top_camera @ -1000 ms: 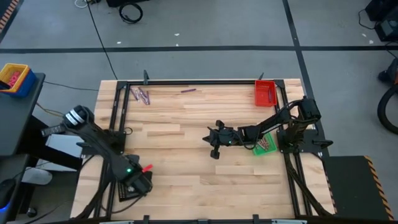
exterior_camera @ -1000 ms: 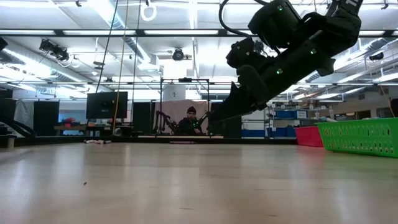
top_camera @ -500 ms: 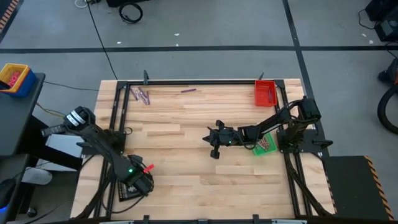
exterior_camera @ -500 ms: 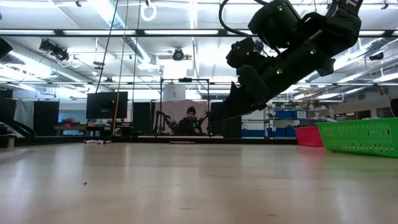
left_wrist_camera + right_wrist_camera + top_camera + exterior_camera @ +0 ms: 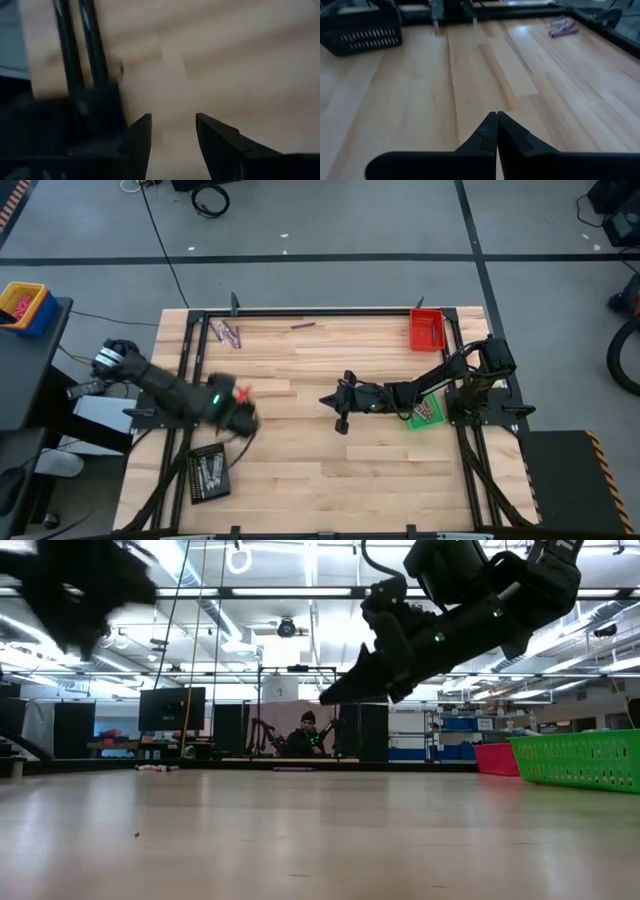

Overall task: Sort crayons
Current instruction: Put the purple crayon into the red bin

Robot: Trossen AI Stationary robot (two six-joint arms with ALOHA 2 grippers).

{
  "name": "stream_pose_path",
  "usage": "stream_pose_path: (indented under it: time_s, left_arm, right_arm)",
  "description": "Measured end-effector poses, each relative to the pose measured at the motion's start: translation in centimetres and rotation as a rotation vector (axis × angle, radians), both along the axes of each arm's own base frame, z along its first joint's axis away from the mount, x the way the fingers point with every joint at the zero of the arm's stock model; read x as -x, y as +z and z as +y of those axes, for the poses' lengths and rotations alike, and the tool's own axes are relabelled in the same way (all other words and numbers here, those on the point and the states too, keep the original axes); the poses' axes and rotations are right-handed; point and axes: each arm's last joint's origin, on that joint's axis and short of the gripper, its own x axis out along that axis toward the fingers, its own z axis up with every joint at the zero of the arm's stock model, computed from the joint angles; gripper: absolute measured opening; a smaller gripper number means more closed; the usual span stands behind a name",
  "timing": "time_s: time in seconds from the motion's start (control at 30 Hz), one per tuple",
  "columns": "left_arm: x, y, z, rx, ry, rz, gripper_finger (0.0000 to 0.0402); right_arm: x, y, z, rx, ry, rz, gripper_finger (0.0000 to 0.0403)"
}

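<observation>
The left gripper (image 5: 243,420) hung just beyond the black tray (image 5: 208,472), its fingers apart and holding nothing. The purple crayons (image 5: 227,334) lay far from that tray, at the table's far edge. I think it should reach slowly and straddle just one. The right gripper (image 5: 337,417) waited, pinched together.

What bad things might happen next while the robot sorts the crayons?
1. The left gripper is blurred, moving fast with open, empty fingers; it might sweep close to the black mesh tray.
2. The right gripper hovers shut mid-table, near the left arm's side; the two might collide.
3. The purplish crayons lie at the far edge and might get knocked off.
</observation>
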Motion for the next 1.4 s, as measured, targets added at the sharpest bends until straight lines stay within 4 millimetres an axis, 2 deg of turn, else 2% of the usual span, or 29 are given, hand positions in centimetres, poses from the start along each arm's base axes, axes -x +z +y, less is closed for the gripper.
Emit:
stream_pose_path:
  time_s: [0.17, 0.33, 0.47, 0.57, 0.67, 0.77, 0.97, 1.1, 1.23, 1.4]
  left_arm:
    - [-1.8, -1.4, 7.8, -0.089, 0.057, 0.004, 0.0166]
    - [-3.2, -3.0, 16.3, -0.135, 0.04, -0.144, 0.0166]
    - [-1.7, -3.7, 22.2, -0.23, 0.136, -0.224, 0.0166]
    - [0.5, -4.6, 24.9, -0.266, 0.25, -0.224, 0.0166]
    - [2.2, -5.9, 26.0, -0.281, 0.329, -0.222, 0.0166]
    - [2.9, -7.5, 26.2, -0.309, 0.353, -0.256, 0.0166]
    - [3.3, -10.0, 25.9, -0.375, 0.328, -0.339, 0.0166]
    - [3.6, -10.6, 25.8, -0.357, 0.315, -0.362, 0.0166]
    - [3.2, -11.1, 25.9, -0.336, 0.278, -0.354, 0.0166]
    - [2.8, -13.4, 26.1, -0.263, 0.262, -0.291, 0.0166]
  right_arm:
    - [0.0, 0.1, 0.0, -0.001, 0.0, -0.011, 0.0012]
    - [0.1, -0.1, 0.1, 0.044, 0.019, 0.026, 0.0011]
    - [0.1, -0.2, 0.1, 0.057, 0.025, 0.039, 0.0012]
    - [0.1, -0.3, 0.1, 0.058, 0.026, 0.047, 0.0012]
    - [0.2, -0.4, 0.1, 0.062, 0.028, 0.056, 0.0011]
    - [0.2, -0.4, 0.1, 0.075, 0.033, 0.058, 0.0011]
    - [0.2, -0.3, 0.0, 0.076, 0.029, 0.055, 0.0012]
    - [0.1, -0.3, -0.4, 0.075, 0.019, 0.046, 0.0011]
    - [0.0, -0.1, -0.7, 0.073, 0.008, 0.028, 0.0012]
    - [-0.1, 0.1, -1.0, 0.071, -0.001, 0.009, 0.0012]
